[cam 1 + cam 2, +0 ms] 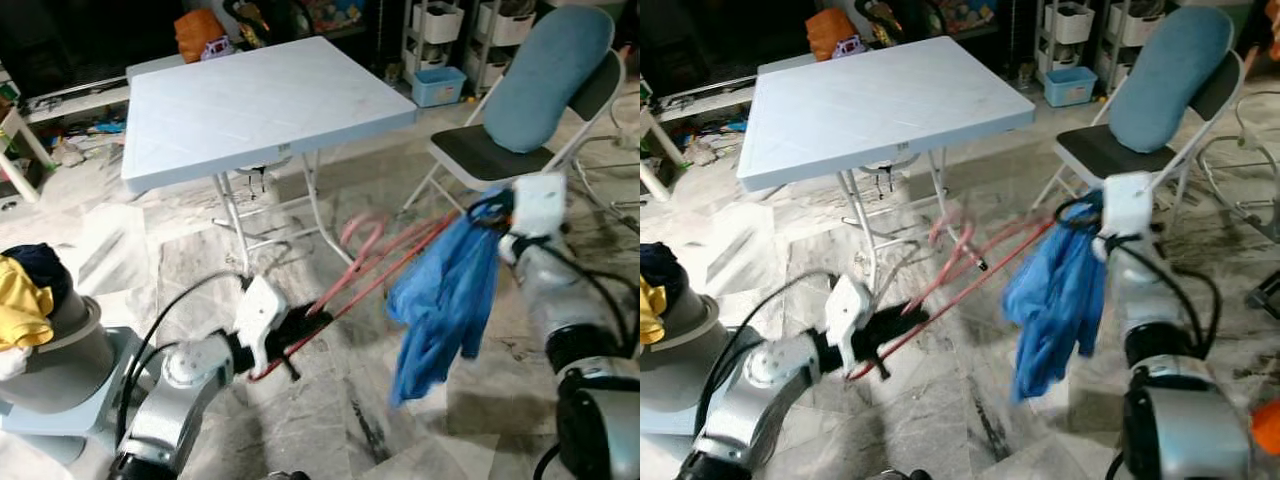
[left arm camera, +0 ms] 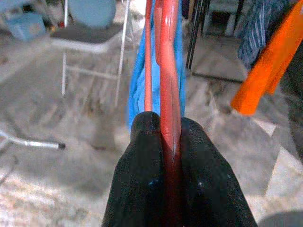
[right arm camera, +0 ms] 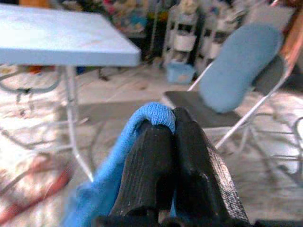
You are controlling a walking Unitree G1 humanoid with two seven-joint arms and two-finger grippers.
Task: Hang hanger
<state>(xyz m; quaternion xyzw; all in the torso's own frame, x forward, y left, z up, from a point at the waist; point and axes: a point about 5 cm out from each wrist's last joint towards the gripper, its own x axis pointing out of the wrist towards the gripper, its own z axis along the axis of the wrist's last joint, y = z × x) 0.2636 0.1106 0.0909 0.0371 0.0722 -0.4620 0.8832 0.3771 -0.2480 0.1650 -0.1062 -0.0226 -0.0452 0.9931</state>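
From the head camera I see a motion-blurred red hanger (image 1: 372,262) spanning both grippers, above the marble floor (image 1: 330,420); a grey basket (image 1: 55,350) holds yellow clothing (image 1: 22,305). Left wrist: left gripper (image 2: 171,137), jaws pinching the hanger. Right wrist: right gripper (image 3: 171,125), jaws pressed on blue cloth (image 3: 120,156).

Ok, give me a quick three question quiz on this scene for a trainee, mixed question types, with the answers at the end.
1. True or false: the left end effector is shut on the red hanger.
2. What does the right end effector pinch? A) yellow cloth B) blue garment C) chair cushion
3. Fill in: the folding chair stands to the robot's ____ of the white table.

Key: 1 true; 2 B; 3 right.
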